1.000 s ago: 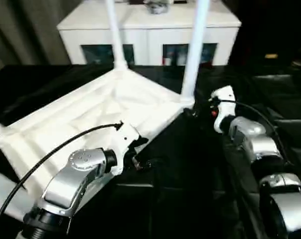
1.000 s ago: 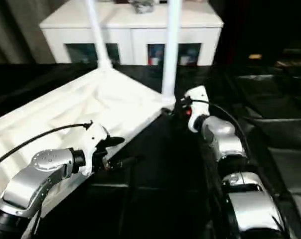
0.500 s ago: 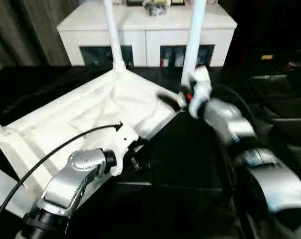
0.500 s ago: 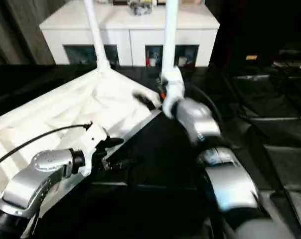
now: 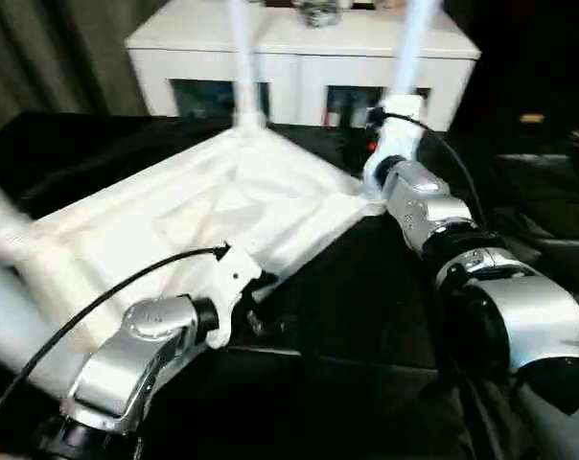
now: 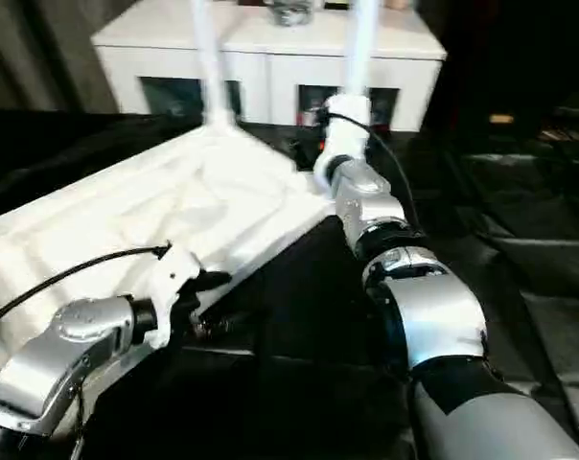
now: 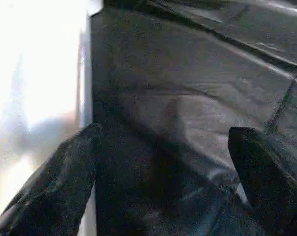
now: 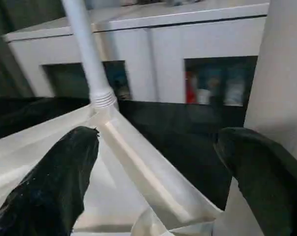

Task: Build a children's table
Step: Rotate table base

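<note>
**Upturned table, both grippers open and empty**

The white plastic rectangular tabletop (image 5: 222,206) lies upside down on the black padded surface (image 5: 366,297), its ribbed underside facing up. Two long tapered white tube legs stand upright in its far corner sockets: the far-left leg (image 5: 242,67) and the far-right leg (image 5: 409,48). Another white leg (image 5: 7,235) juts out at the tabletop's near-left corner. Behind it all stands a white cabinet with glass doors (image 5: 299,57).

The left gripper (image 5: 261,307) hangs just off the tabletop's near edge, above the black surface. In the left wrist view its black fingers (image 7: 50,191) stand wide apart with nothing between them, the tabletop's edge beside one of them.

The right gripper (image 8: 158,187) is up at the far-right corner, close beside the far-right leg. Its black fingers (image 8: 50,187) are spread wide, holding nothing; one sits over the ribbed underside, the other just by the leg.
</note>
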